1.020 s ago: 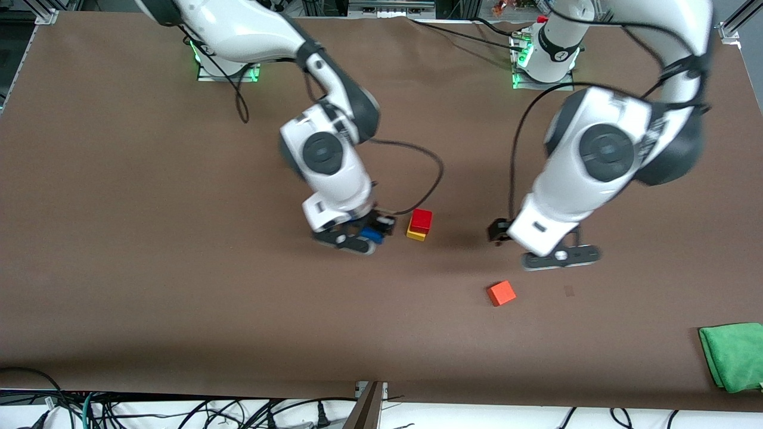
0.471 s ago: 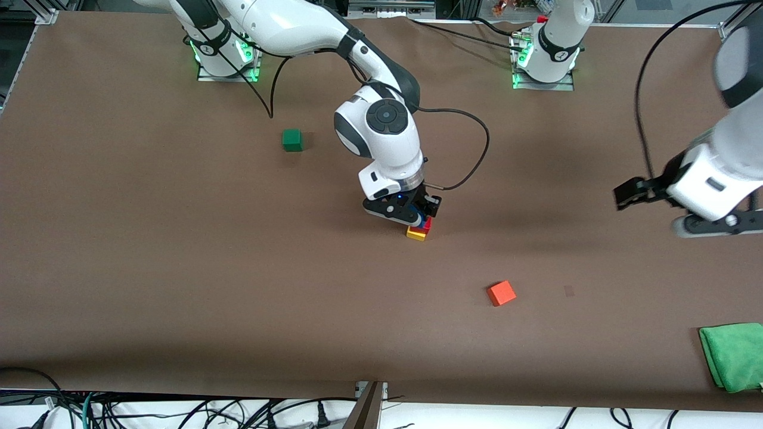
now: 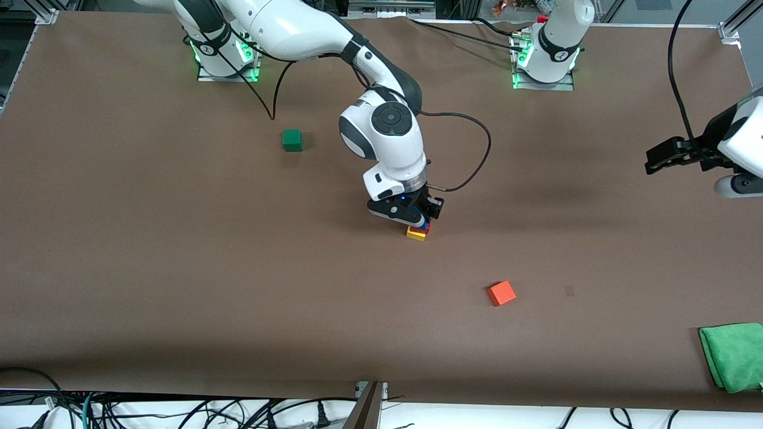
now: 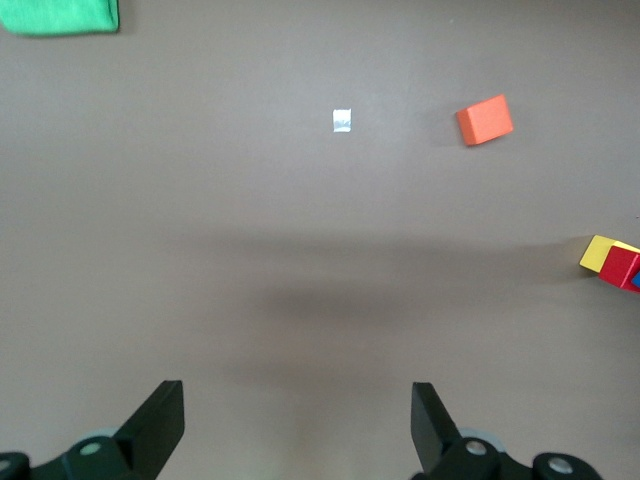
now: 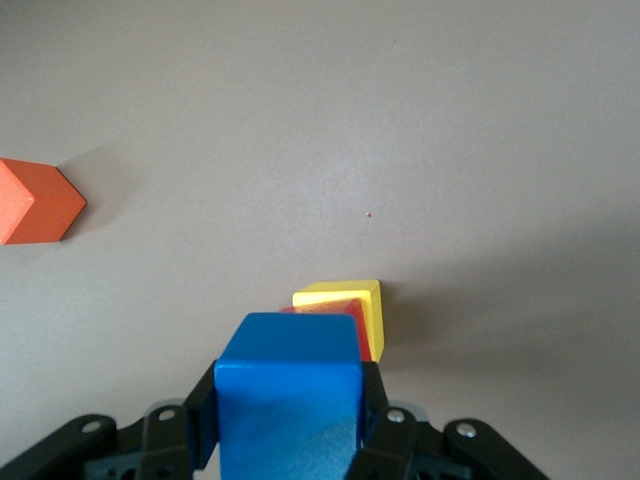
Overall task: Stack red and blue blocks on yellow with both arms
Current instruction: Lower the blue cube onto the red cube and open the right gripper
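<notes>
My right gripper is shut on the blue block and holds it right over the red block, which sits on the yellow block at mid-table. In the front view only slivers of blue, red and yellow show under the gripper. I cannot tell if blue touches red. My left gripper is open and empty, raised over the left arm's end of the table. The stack shows at the edge of the left wrist view.
An orange-red cube lies nearer the front camera than the stack. A green cube sits toward the right arm's base. A green cloth lies at the table's near corner at the left arm's end.
My right gripper carried the blue block from beside the stack to over the red block and sank a little. My left arm pulled away and up toward its end of the table.
</notes>
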Robot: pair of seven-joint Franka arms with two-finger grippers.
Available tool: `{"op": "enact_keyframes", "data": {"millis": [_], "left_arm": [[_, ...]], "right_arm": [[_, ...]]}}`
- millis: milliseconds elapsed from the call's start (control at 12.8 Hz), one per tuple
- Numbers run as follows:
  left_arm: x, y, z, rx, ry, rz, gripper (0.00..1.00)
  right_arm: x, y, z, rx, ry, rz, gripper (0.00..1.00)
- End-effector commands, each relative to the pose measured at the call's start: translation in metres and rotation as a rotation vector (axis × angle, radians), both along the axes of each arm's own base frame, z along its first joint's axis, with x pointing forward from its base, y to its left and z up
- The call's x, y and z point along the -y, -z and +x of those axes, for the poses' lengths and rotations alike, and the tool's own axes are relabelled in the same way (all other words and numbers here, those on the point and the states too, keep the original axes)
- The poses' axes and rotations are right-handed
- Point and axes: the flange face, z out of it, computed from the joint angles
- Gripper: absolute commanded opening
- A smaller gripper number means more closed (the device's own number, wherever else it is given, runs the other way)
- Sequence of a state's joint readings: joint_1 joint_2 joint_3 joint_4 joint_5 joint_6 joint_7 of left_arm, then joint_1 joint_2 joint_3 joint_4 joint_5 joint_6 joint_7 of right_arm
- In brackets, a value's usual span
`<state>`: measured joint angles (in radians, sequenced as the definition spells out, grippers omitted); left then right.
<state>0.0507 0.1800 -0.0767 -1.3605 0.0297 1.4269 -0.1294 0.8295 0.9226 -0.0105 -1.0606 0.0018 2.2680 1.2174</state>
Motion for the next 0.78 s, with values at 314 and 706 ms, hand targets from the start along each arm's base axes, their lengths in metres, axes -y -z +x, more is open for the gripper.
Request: {"op": "enact_keyframes", "data": {"millis": [314,706], "left_arm": [[-0.004,0.009,-0.003,-0.014,0.015,-0.017,1.00],[-0.004,0.004,-0.002,-0.004,0.015,-0.017,1.00]], "right_arm": [[0.008,-0.015,0.009,-0.003,0.020,-0.031,1.00],[0.150,-0.136,0.086,-0.052,-0.032,-0.119,1.00]]}}
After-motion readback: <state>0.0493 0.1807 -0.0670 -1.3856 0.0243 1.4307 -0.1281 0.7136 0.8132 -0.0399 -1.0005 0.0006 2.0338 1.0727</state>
